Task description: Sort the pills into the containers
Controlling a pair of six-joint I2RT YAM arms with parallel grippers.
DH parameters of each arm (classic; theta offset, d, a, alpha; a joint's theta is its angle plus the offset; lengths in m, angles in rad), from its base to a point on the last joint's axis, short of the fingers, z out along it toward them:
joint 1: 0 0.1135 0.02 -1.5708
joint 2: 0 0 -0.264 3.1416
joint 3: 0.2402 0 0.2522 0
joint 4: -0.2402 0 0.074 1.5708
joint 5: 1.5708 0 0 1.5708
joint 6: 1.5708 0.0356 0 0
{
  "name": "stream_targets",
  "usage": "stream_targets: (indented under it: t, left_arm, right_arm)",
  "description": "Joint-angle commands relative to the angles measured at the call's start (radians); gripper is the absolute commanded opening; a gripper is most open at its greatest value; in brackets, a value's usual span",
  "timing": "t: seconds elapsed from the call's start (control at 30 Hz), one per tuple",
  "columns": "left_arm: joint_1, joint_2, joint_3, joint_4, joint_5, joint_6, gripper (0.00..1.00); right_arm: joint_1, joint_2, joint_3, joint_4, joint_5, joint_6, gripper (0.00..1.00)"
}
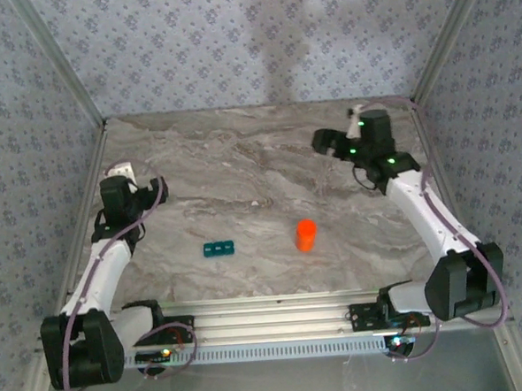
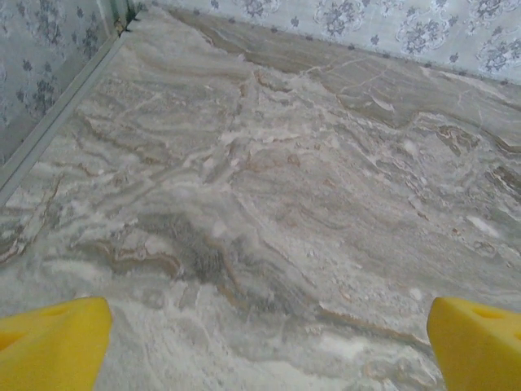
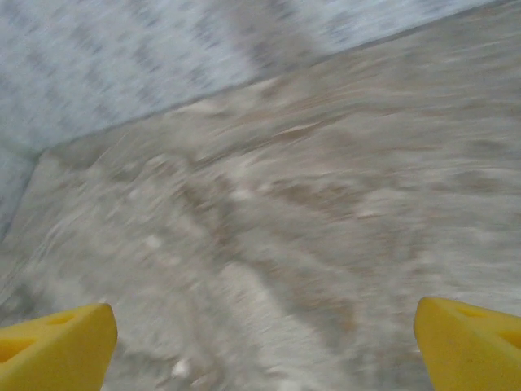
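Observation:
The containers (image 1: 218, 248), a short teal strip of joined compartments, lie on the marble table in front of the left arm. The pills are out of view. My left gripper (image 1: 124, 172) is back near the left wall, well behind the containers. In the left wrist view the left gripper (image 2: 269, 346) is open, its yellow fingertips (image 2: 53, 342) wide apart over bare marble. My right gripper (image 1: 326, 142) hovers at the far right of the table, far from the containers. In the blurred right wrist view the right gripper (image 3: 264, 346) is open with nothing between its fingertips (image 3: 468, 342).
An orange cylindrical bottle (image 1: 306, 235) stands upright right of the teal strip, near the table's middle front. Patterned walls close in the left, right and back sides. A metal rail (image 1: 268, 315) runs along the near edge between the arm bases.

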Motion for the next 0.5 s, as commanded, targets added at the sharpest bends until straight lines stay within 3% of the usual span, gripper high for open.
stream_targets:
  t: [0.0, 0.23, 0.47]
  left_arm:
    - [-0.018, -0.072, -0.004, -0.145, 0.011, -0.058, 0.99]
    - [-0.034, -0.206, -0.048, -0.28, -0.007, -0.094, 0.99]
    - [-0.037, -0.165, 0.0, -0.359, 0.014, -0.115, 0.99]
  right_arm:
    - [0.139, 0.079, 0.08, -0.166, -0.022, -0.063, 0.95]
    - [0.402, 0.3, 0.144, -0.173, -0.008, -0.073, 0.89]
    - [0.493, 0.581, 0.318, -0.227, -0.113, -0.096, 0.83]
